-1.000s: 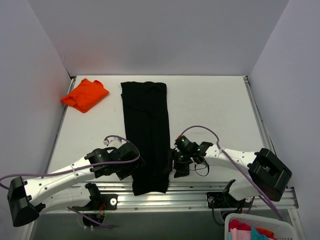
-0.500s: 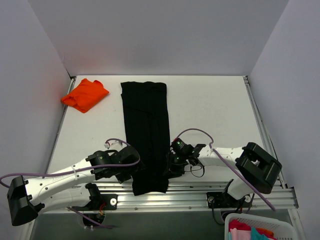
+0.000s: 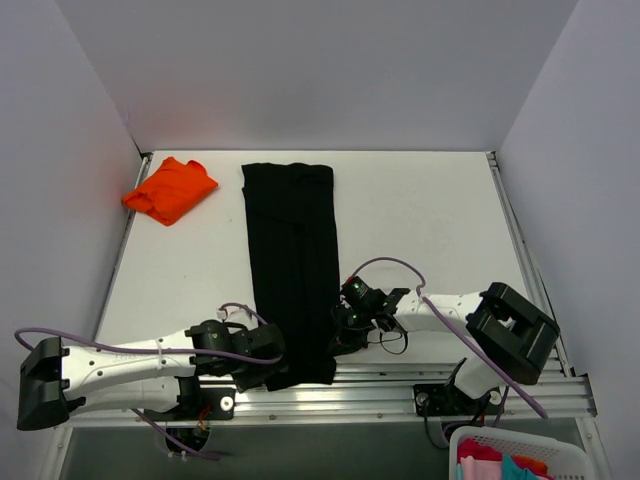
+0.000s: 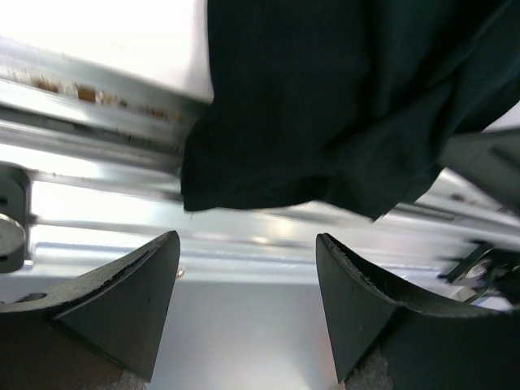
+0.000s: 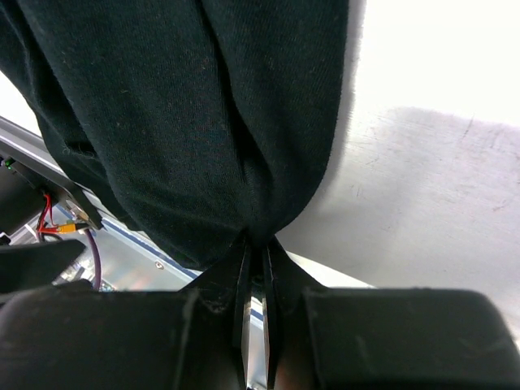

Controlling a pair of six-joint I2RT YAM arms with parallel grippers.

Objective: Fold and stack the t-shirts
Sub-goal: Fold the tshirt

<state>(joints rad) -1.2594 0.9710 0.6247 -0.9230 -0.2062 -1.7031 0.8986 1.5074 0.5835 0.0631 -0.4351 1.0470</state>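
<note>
The black t-shirt [image 3: 292, 260] lies as a long narrow strip down the middle of the table, its near hem hanging over the front rail. In the right wrist view my right gripper [image 5: 256, 252] is shut on a pinch of the black t-shirt [image 5: 203, 122] at its near right edge; from above, the right gripper [image 3: 338, 335] sits at that edge. My left gripper [image 4: 248, 301] stands open below the hem of the black t-shirt [image 4: 325, 106], apart from the cloth; from above, the left gripper [image 3: 272, 372] is at the shirt's near left corner. The folded orange t-shirt [image 3: 170, 188] rests at the far left.
An aluminium rail [image 3: 400, 382] runs along the table's near edge. A white basket [image 3: 478, 444] with coloured clothes stands off the table at the bottom right. Grey walls close in the left, back and right sides.
My right gripper has stayed at the shirt's near right edge and shut on the cloth. The left arm has swung down towards the near left corner, its jaws a little narrower.
</note>
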